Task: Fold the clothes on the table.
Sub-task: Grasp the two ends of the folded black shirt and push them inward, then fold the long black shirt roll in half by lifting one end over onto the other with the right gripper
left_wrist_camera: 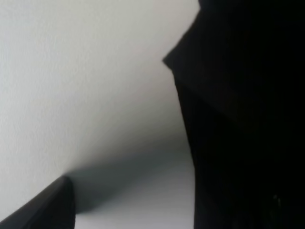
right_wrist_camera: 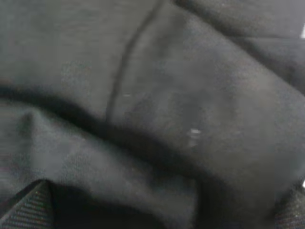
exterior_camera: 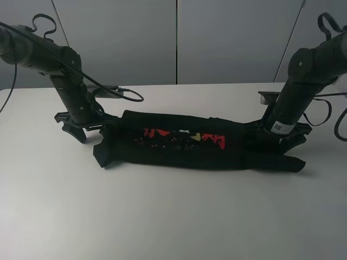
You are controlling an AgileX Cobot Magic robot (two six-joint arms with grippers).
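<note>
- Shirt point(exterior_camera: 190, 149) lies on the counter point(exterior_camera: 173, 216) as a long folded band running from claw to claw.
- Left claw point(exterior_camera: 89, 132) is spread open at one end, with fabric just beside its finger point(left_wrist_camera: 43, 210).
- Right claw point(exterior_camera: 287, 142) is open too, fingers point(right_wrist_camera: 24, 210) wide apart over the cloth.

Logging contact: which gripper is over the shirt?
The right gripper; its wrist view is filled with black shirt. The left gripper straddles the shirt's edge, one finger over bare table.

Soft even light on the table point(exterior_camera: 162, 216), faint shadows; wrist views blurred, right one seemingly dim.
</note>
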